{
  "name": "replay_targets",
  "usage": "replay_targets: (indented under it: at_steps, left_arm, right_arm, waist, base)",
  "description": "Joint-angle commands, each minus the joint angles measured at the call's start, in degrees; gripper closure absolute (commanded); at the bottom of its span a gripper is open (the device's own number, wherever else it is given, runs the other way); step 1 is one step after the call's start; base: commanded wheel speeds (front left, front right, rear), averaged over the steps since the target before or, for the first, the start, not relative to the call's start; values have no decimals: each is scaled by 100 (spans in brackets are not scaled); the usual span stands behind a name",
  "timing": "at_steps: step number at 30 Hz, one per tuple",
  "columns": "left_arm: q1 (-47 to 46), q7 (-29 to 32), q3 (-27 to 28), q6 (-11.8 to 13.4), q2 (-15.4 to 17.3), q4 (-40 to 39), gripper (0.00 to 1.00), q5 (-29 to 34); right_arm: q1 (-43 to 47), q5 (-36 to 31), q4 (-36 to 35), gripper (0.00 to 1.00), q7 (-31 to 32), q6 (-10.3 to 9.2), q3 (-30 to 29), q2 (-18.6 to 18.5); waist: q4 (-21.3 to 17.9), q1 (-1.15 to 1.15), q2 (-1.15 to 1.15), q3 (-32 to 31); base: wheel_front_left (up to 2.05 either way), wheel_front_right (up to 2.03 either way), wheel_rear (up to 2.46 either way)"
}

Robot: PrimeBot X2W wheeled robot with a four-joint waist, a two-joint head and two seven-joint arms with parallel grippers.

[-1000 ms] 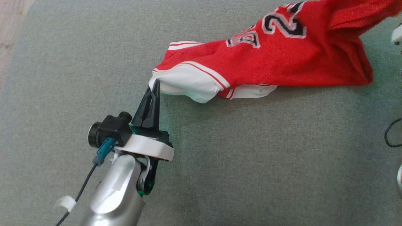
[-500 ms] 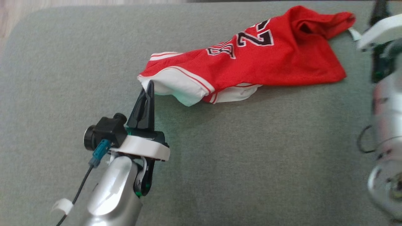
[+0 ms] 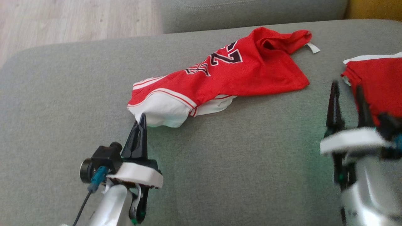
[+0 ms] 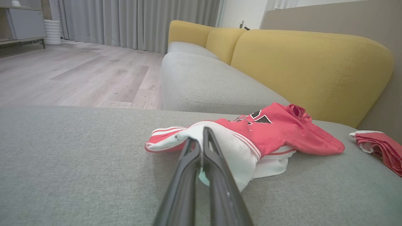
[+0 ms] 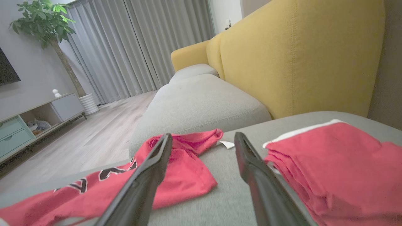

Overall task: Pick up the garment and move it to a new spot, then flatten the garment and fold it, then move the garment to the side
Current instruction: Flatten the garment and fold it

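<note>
- A red shirt (image 3: 245,72) with white edges and dark numbers lies crumpled on the grey sofa seat (image 3: 235,163), near the middle of it.
- The left pincer (image 3: 143,116) is squeezed tight. Its tip is at the white edge of the red shirt, at the end on the robot's left.
- White cloth hangs over that tip. A little bit of it seems to be pinched between the fingers, but the fold hides the very end.
- The right pincer (image 3: 346,86) is spread wide and has nothing in it. It hovers over the seat, apart from the red shirt.
- Just beside the right pincer, on its right, lies a second red cloth (image 3: 377,81). It is folded in layers and has a white strip along its far edge.
- A small white tag (image 3: 313,47) sticks out from the far end of the red shirt.
- A yellow back cushion (image 4: 307,66) stands behind the seat.
- A wood floor (image 3: 78,22) shows past the seat on the left.
</note>
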Motion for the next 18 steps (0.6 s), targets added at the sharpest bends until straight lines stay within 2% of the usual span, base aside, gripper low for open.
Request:
replay_targets:
  at_steps: [1, 2, 3, 4, 5, 12, 18]
  left_arm:
    - [-56, -54, 246, 16, 82, -143, 100, 81]
    - [-28, -54, 264, 9, 84, -142, 87, 102]
    - [-28, -54, 264, 9, 84, -142, 87, 102]
    - [-6, -54, 287, 4, 83, -143, 60, 116]
    - [5, -54, 324, 15, 81, -165, 0, 138]
    - [74, -54, 589, 88, 45, -604, 0, 304]
    - [241, -54, 707, 111, 12, -1010, 0, 354]
  right_arm:
    - [203, 151, -501, 0, -51, -4, 325, 17]
    - [414, 237, -658, 0, -52, -4, 401, 17]
    - [414, 237, -658, 0, -52, -4, 401, 17]
    - [594, 299, -796, 0, -52, -4, 447, 17]
    - [744, 328, -896, 0, -52, -4, 476, 17]
    - [1122, 356, -1384, 0, -52, -4, 525, 17]
    - [1244, 364, -1480, 0, -52, -4, 555, 18]
  waist:
    - [-81, 1, 0, -88]
    - [-91, 1, 0, -97]
    - [-91, 1, 0, -97]
    - [-101, 1, 0, -106]
    - [-108, 1, 0, -118]
    - [-73, 1, 0, -204]
    - [21, 1, 0, -198]
  base:
    - [0, 0, 0]
    - [0, 0, 0]
    - [0, 0, 0]
    - [0, 0, 0]
    - [0, 0, 0]
    - [0, 0, 0]
    - [0, 0, 0]
